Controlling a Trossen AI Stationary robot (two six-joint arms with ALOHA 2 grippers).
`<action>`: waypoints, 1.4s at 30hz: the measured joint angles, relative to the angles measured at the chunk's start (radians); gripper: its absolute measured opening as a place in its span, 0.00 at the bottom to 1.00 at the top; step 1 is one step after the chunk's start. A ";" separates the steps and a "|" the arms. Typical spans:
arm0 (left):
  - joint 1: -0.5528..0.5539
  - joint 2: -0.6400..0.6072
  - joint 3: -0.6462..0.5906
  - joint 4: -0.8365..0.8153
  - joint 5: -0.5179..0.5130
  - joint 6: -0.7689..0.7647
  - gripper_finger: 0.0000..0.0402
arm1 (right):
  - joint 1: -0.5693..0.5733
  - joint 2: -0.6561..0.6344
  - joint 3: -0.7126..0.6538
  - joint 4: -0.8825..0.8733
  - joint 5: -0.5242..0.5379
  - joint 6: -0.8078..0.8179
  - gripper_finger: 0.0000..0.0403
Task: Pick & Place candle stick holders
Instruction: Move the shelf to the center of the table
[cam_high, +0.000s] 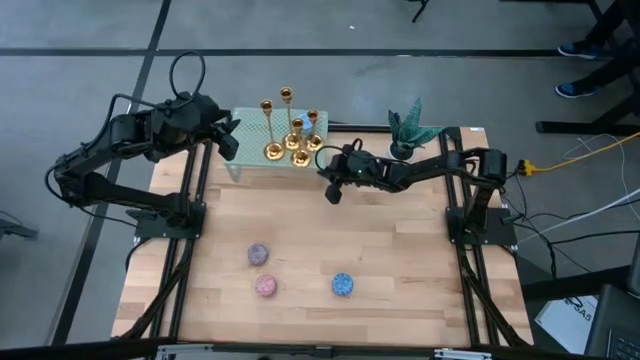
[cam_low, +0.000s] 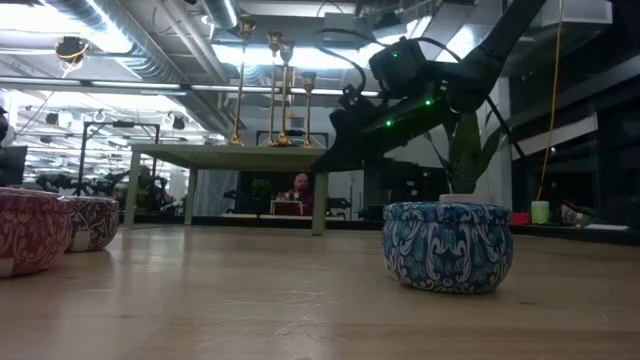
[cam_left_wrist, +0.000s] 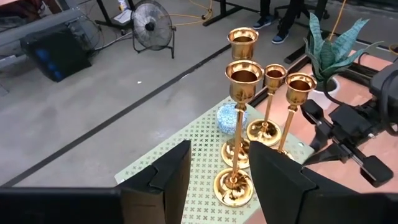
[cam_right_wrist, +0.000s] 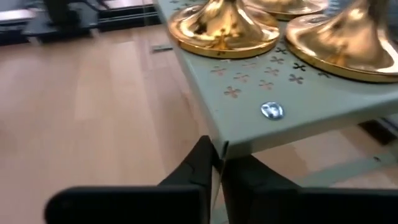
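Note:
Four gold candle stick holders (cam_high: 292, 130) stand on their round bases on a low green perforated stand (cam_high: 250, 140) at the table's far edge. They also show in the left wrist view (cam_left_wrist: 239, 124) and in the low view (cam_low: 275, 90). My left gripper (cam_high: 228, 140) is open and empty at the stand's left side, and its fingers (cam_left_wrist: 273, 174) point at the nearest holder. My right gripper (cam_high: 333, 188) is shut at the stand's near right corner (cam_right_wrist: 249, 134), just below two holder bases (cam_right_wrist: 221, 25). My right gripper's shut fingertips (cam_right_wrist: 202, 162) stand level at the stand's near right corner, just under its top. I cannot tell whether they touch it.
Three round candles lie on the near half of the table: purple-grey (cam_high: 259, 254), pink (cam_high: 265, 286) and blue (cam_high: 343, 285). A potted plant (cam_high: 410, 130) stands at the far right, behind my right arm. A person (cam_low: 300, 188) sits in the room beyond the table.

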 joint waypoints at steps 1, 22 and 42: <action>0.000 0.000 0.000 0.000 0.000 0.000 0.39 | 0.000 -0.001 0.000 -0.003 -0.023 0.006 0.03; 0.000 0.000 0.000 0.000 0.017 0.000 0.38 | 0.053 -0.071 -0.052 -0.100 -0.063 0.073 0.04; 0.000 0.000 0.000 0.002 0.011 0.000 0.38 | 0.145 -0.341 -0.325 -0.121 0.000 0.183 0.03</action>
